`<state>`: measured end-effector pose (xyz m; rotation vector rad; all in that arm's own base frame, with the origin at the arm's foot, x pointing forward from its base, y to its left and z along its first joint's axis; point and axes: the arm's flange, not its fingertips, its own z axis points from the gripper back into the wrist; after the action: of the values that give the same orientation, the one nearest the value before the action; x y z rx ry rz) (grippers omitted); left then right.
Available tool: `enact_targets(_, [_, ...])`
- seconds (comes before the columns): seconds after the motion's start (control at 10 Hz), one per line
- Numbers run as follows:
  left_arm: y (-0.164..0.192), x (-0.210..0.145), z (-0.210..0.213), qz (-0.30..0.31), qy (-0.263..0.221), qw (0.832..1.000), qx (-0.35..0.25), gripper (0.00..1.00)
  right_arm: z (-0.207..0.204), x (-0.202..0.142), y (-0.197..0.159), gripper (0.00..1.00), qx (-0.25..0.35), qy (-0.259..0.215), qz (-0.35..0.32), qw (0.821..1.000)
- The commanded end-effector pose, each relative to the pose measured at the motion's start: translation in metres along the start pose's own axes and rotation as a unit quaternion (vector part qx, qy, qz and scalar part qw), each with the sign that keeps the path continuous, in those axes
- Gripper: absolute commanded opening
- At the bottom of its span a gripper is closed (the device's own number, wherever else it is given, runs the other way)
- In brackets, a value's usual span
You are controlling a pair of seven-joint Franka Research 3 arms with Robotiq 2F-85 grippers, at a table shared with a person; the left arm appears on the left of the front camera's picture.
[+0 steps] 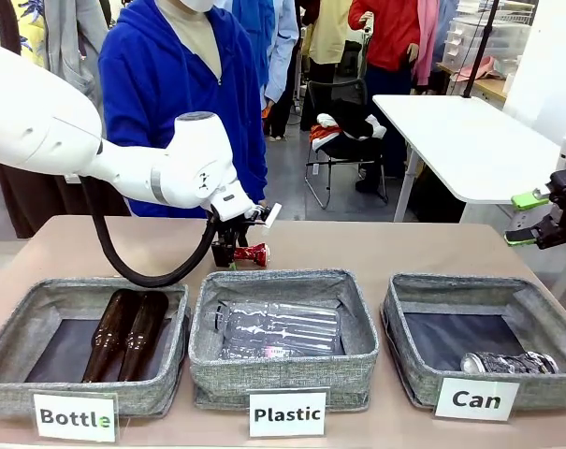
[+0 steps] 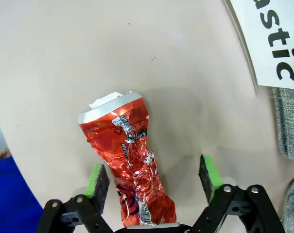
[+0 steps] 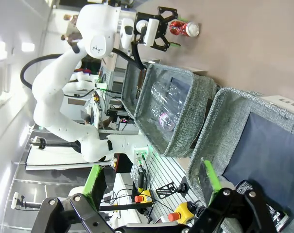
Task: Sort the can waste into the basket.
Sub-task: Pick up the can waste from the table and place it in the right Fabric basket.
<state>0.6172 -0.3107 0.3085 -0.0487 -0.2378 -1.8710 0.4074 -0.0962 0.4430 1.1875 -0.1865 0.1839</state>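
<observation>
Green-padded fingers of the left gripper stand apart in the front view, lowered over the crushed shiny red metal can on the tan table behind the bins, while the right gripper hangs open above the grey woven "Can" basket, where the silver dark-printed can already lies. From the left wrist, the red can's pinched waist lies between the two pads, touching neither and nearer one, so closing could, I judge, skid it aside. From the right wrist, the open fingers frame that basket's corner.
</observation>
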Motion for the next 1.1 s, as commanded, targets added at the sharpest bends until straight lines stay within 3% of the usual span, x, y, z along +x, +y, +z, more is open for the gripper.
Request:
enact_targets(0.0, [0.005,0.002,0.0,0.008,0.017,1.0,-0.009,0.4,0.004,0.0,0.001,1.0,0.003,0.004,0.008,1.0])
enact_targets(0.1, [0.005,0.002,0.001,0.007,0.016,1.0,-0.008,0.0,0.004,0.0,0.001,1.0,0.003,0.004,0.008,1.0])
enact_targets(0.2, [0.005,0.002,0.001,0.007,0.018,1.0,-0.007,0.35,0.004,0.0,0.001,1.0,0.003,0.004,0.008,1.0])
enact_targets(0.3, [0.005,0.002,0.002,0.007,0.018,1.0,-0.006,0.0,0.004,0.0,0.001,1.0,0.003,0.004,0.008,1.0])
enact_targets(0.7, [0.002,-0.001,0.007,0.014,0.019,1.0,0.002,0.0,0.004,0.0,0.001,1.0,0.003,0.004,0.008,1.0])
enact_targets(1.0, [-0.006,-0.011,0.035,0.047,0.026,0.998,0.028,0.0,0.004,0.0,0.001,1.0,0.003,0.004,0.008,1.0])
